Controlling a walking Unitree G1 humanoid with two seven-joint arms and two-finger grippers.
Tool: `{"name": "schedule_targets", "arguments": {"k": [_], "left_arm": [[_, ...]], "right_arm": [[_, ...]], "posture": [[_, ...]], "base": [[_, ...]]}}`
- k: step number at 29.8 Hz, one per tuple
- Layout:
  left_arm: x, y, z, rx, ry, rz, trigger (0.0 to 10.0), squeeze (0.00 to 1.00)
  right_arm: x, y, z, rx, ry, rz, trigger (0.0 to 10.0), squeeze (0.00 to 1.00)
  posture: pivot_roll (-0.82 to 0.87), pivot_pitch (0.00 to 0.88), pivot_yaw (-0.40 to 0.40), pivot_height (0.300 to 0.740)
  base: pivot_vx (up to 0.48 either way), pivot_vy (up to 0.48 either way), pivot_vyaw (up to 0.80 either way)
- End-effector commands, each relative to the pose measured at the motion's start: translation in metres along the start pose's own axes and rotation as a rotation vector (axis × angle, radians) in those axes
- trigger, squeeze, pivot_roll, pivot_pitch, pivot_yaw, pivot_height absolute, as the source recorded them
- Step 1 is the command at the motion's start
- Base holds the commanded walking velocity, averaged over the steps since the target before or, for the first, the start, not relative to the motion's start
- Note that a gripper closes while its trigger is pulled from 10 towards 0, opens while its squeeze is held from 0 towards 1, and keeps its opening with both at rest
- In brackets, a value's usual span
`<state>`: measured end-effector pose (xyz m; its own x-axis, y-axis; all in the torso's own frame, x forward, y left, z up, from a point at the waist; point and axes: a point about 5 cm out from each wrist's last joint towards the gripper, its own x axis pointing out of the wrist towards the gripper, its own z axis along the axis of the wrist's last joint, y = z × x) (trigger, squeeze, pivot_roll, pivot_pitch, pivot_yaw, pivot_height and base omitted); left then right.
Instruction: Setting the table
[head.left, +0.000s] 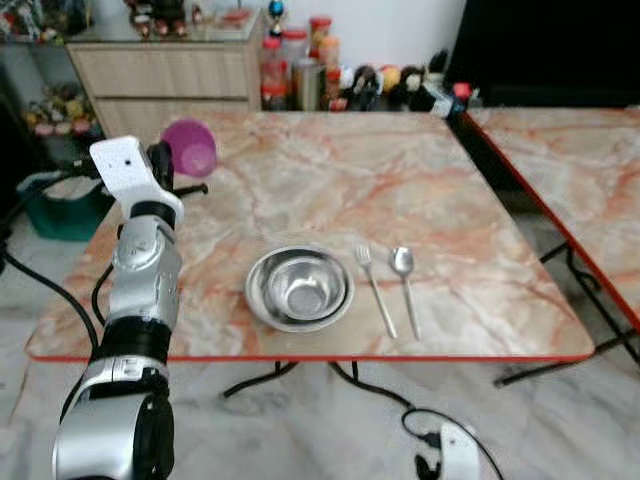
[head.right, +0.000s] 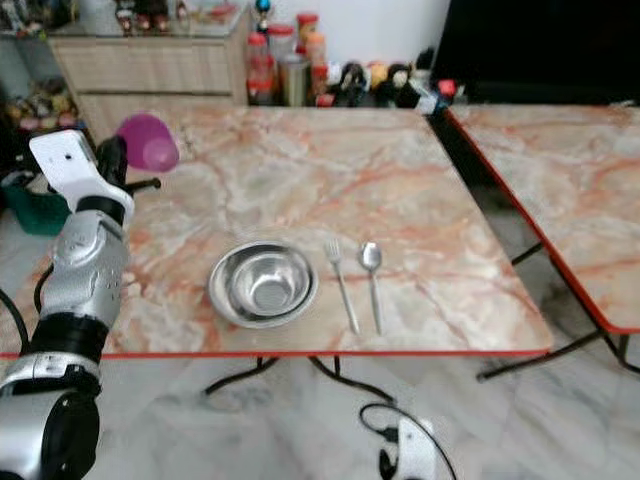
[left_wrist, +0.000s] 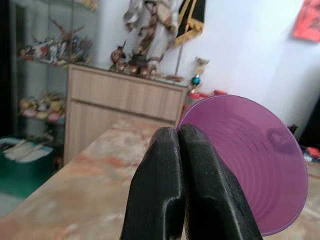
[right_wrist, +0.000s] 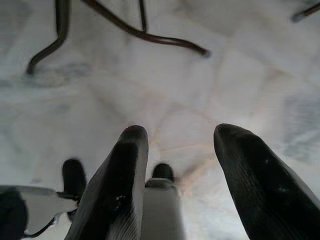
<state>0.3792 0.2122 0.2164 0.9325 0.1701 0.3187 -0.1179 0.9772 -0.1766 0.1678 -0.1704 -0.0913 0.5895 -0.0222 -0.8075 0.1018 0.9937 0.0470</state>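
Purple plastic, the cup (head.left: 189, 146) looks light, thin-walled and easily squashed, pinched at its rim by the left pincer (left_wrist: 179, 165) above the worktop's (head.left: 420, 190) left edge, well apart from the steel bowl (head.left: 299, 288), while the right pincer (right_wrist: 180, 165) hangs spread wide over the floor.

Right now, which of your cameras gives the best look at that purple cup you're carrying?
The left wrist view: the purple cup looms large, its ribbed inside facing the camera, with the left gripper pinched shut on its rim. Both eye views show it small and blurred above the table's far left corner. The right wrist view faces the floor.
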Motion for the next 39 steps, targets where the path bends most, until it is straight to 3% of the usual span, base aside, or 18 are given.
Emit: {"name": "schedule_targets", "arguments": {"k": [1,27,39], "left_arm": [[0.0071,-0.0032,0.0086,0.009,-0.011,-0.003,10.0,0.00],[0.0059,-0.0024,0.0077,0.019,-0.013,0.004,10.0,0.00],[0.0059,-0.0046,0.0073,0.017,-0.006,-0.021,10.0,0.00]], "right_arm": [[0.0001,-0.0057,0.0029,0.007,-0.008,-0.017,10.0,0.00],[0.0012,-0.0045,0.0077,0.028,-0.022,-0.014,10.0,0.00],[0.0010,-0.0031,0.0055,0.030,-0.013,-0.009,10.0,0.00]], "posture": [[-0.04,0.000,-0.020,0.740],[-0.04,0.000,-0.021,0.740],[-0.04,0.000,-0.019,0.740]], "base": [[0.000,0.000,0.00],[0.266,0.000,0.00],[0.000,0.000,0.00]]}}
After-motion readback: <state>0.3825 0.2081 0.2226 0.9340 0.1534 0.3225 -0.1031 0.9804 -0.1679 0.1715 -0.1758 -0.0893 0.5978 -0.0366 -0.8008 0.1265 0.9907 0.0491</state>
